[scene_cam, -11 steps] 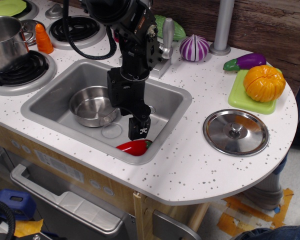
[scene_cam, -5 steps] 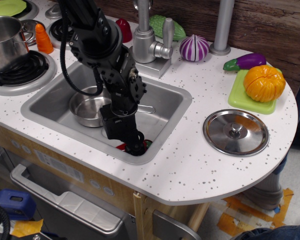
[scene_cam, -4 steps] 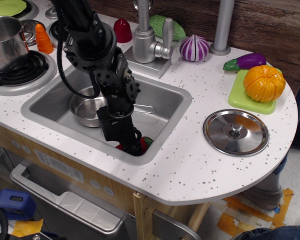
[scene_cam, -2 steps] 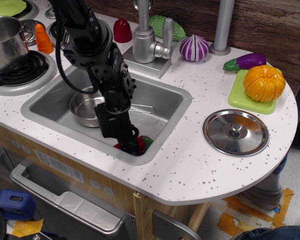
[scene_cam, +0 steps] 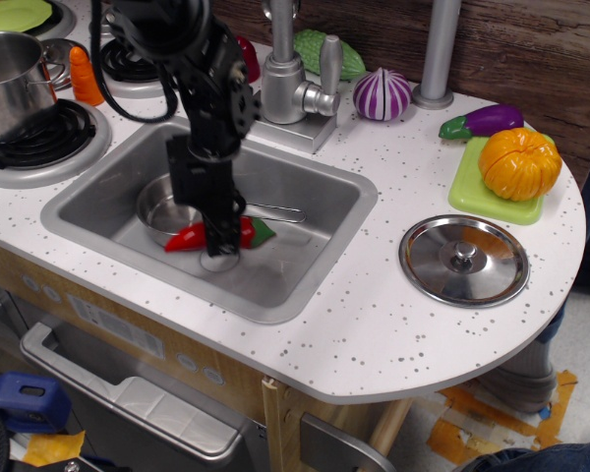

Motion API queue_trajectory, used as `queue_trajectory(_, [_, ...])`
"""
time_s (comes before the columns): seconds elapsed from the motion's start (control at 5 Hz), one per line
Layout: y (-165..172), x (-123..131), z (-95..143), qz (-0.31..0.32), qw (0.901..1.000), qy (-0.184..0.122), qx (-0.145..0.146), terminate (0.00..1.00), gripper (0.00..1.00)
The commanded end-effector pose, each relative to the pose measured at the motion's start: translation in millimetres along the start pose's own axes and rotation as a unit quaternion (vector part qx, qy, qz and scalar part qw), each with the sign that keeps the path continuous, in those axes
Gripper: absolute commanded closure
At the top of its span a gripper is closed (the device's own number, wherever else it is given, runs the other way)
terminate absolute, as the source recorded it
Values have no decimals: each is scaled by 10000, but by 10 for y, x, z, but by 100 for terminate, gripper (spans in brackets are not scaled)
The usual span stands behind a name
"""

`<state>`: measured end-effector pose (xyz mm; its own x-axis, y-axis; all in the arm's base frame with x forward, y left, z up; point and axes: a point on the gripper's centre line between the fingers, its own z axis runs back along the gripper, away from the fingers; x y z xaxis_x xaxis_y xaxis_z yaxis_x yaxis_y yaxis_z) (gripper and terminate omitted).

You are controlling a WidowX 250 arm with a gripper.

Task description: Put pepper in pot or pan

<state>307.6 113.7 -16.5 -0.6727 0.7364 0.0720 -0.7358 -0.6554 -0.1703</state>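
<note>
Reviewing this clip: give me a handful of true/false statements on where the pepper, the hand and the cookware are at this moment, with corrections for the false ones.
1. The hand is shut on the pepper. True.
2. The pepper lies on the sink floor near the front wall. False: it is held up in the hand, beside the pan in the sink.
3. The pepper's green stem end points toward the right of the picture. True.
4. The round steel lid covers the pan. False: it lies on the counter to the right of the sink.
5. The pot stands on a stove burner at the left. True.
6. The orange carrot is inside the pot. False: it stands beside the pot.
</note>
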Motion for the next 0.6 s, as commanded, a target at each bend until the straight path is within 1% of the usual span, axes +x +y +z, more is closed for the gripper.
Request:
queue_trajectory(0.0, [-532,256,179,-325,9954,67,-897,0,100])
queue_trajectory(0.2, [-763,421,116,-553,9909,143,-1222,0,100])
queue_trajectory(0.4, [-846,474,14,-686,9896,372,-1211,0,0])
